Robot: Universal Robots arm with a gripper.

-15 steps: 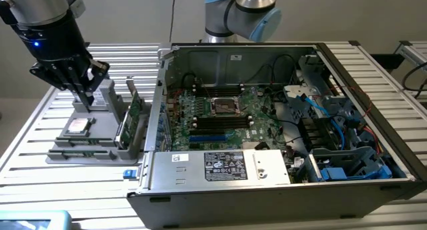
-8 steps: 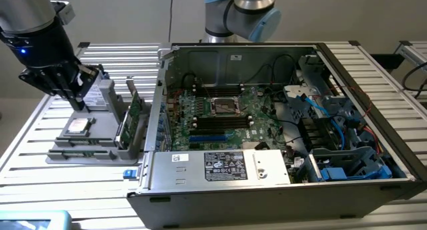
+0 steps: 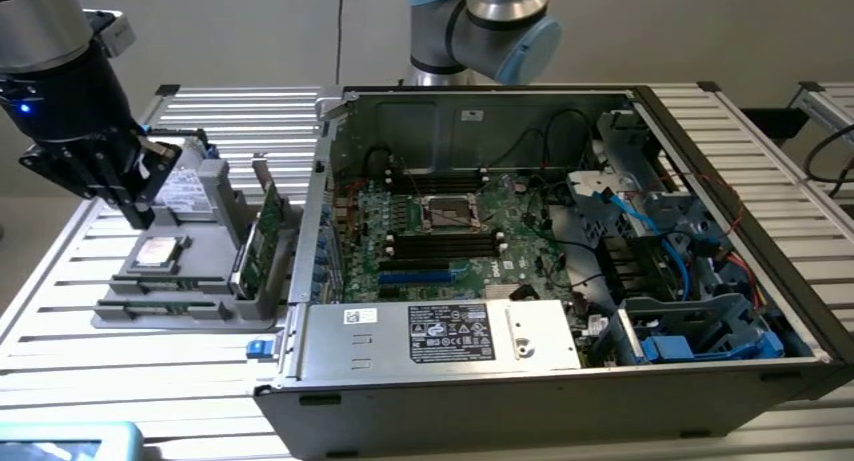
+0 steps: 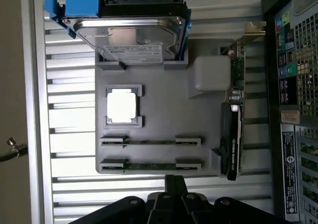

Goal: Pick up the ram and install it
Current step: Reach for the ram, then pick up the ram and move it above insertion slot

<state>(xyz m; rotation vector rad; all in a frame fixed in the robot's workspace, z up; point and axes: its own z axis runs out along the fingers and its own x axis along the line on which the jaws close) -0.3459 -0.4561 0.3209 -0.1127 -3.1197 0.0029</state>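
The slatted metal worktop (image 3: 80, 281) carries everything here. The biggest thing on it is the open computer case (image 3: 561, 381), lying on its side with the motherboard (image 3: 441, 221) facing up. Long black memory slots sit on either side of the processor socket. My arm's grey-and-blue joint (image 3: 481, 31) rises behind the case.

On the exterior view's left of the case lies a grey parts tray (image 4: 164, 110). At its far end a silver hard drive (image 4: 134, 35) stands in a blue bracket. A green expansion card (image 4: 233, 124) stands on edge along the side of the tray nearest the case. A pale square block (image 4: 211, 72) sits between those two.

My end effector (image 3: 138, 221) hangs above the tray, fingers pointing down. In the wrist view the fingers (image 4: 171, 184) look pressed together with nothing between them, so it is closed and empty. It touches none of the parts.

The ram (image 4: 149, 165) is in the tray, seated on edge in a pair of grey holders at the tray's near end. It is the part closest to my fingertips. A second ram stick (image 4: 149, 142) stands parallel just beyond it in its own pair of holders. Both show as thin dark-green strips seen from above.

Past the two sticks a square silver processor chip (image 4: 121, 106) rests flat in its own recess, between the sticks and the hard drive.
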